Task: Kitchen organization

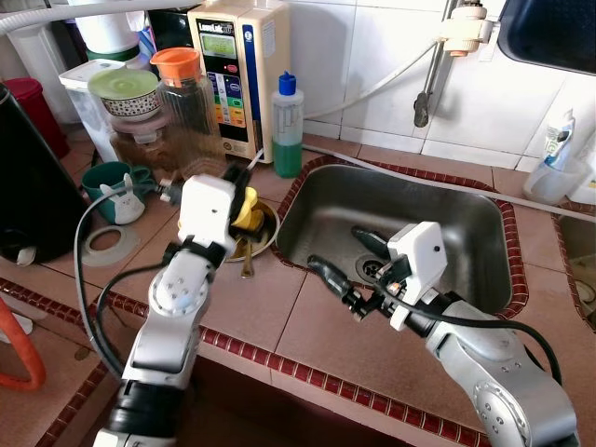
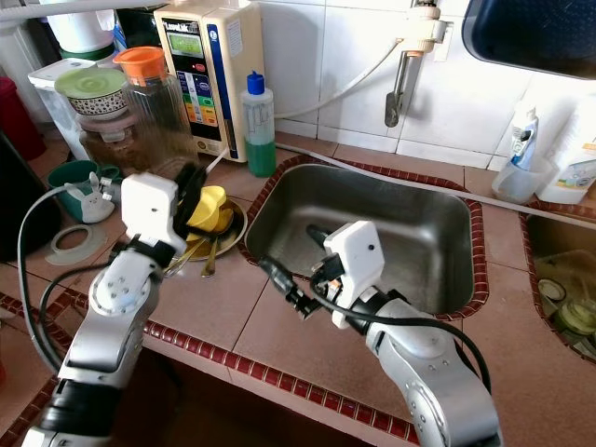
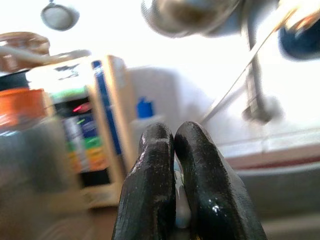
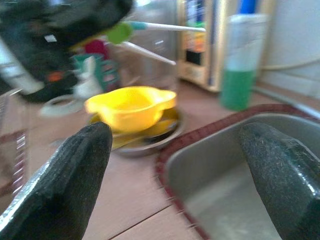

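Note:
A yellow bowl sits in a metal plate on the tiled counter, just left of the steel sink. A spoon lies at the plate's front edge. My left gripper hovers over the bowl's far side, its fingers pressed together on a thin pale utensil with a green end. My right gripper is open above the sink's front left rim. One of its fingers is over the counter and the other over the basin, with nothing between them; the yellow bowl lies ahead of it.
A green soap bottle, a water machine and an orange-lidded jar stand at the back. A teal mug and a black appliance are on the left. A tap hangs over the sink.

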